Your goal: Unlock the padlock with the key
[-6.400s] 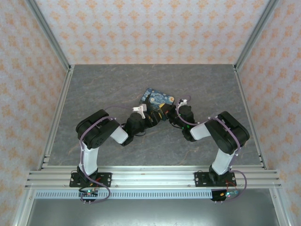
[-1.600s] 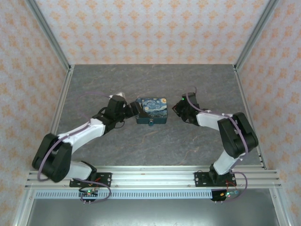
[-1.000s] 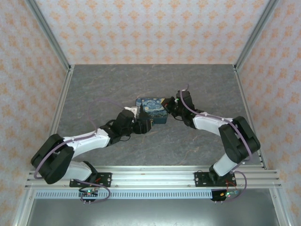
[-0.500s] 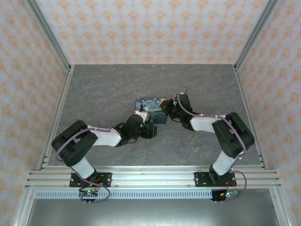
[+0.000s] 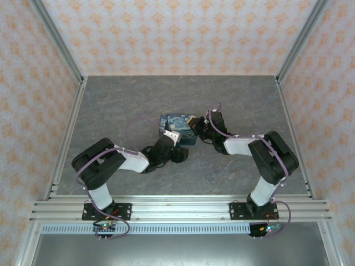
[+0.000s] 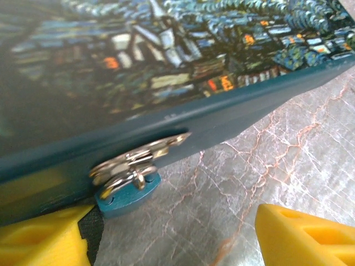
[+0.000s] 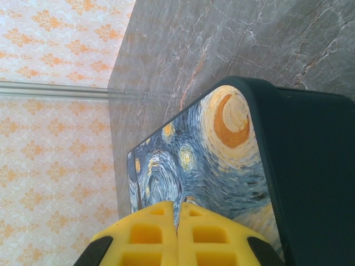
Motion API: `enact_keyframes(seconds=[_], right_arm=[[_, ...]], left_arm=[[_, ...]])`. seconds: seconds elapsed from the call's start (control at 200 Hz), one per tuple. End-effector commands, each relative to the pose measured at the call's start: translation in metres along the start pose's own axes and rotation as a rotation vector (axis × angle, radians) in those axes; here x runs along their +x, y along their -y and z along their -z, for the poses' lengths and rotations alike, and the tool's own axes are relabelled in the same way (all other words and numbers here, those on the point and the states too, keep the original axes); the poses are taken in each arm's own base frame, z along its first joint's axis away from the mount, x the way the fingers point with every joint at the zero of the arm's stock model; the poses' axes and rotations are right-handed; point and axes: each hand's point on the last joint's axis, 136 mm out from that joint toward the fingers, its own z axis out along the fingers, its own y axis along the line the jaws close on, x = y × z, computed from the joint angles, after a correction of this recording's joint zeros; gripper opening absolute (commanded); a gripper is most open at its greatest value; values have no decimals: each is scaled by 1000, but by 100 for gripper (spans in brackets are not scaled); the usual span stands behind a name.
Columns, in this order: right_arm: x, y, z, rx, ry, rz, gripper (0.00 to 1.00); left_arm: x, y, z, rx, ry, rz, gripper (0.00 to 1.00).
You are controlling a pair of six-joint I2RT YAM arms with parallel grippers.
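Since half second back, we see left arm folded in tighter toward its base. Left gripper (image 6: 172, 238) at box's (image 5: 175, 123) near edge, jaws opened a little wider, yellow fingers (image 6: 302, 235) apart over bare table (image 5: 138, 100). Metal clasp (image 6: 138, 163) with teal tab (image 6: 128, 195) hangs from that edge, just beside left finger. Box flat mid-table, unmoved. Right gripper (image 7: 178, 213) at its right end, jaws pressed closed, empty.
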Motion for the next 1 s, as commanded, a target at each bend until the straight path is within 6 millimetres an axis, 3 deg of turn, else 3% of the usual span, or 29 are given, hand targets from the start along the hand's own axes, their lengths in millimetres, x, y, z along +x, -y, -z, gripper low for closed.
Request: enact_keyframes(seconds=[0.0, 0.315, 0.996], right_arm=[[13, 39, -3, 106, -30, -21, 0], [16, 50, -5, 132, -36, -22, 0], [18, 61, -7, 142, -33, -38, 0]], left_arm=[[-12, 2, -10, -19, 41, -29, 74], [-48, 38, -6, 155, 131, 121, 74], [-74, 23, 7, 274, 264, 443, 74]])
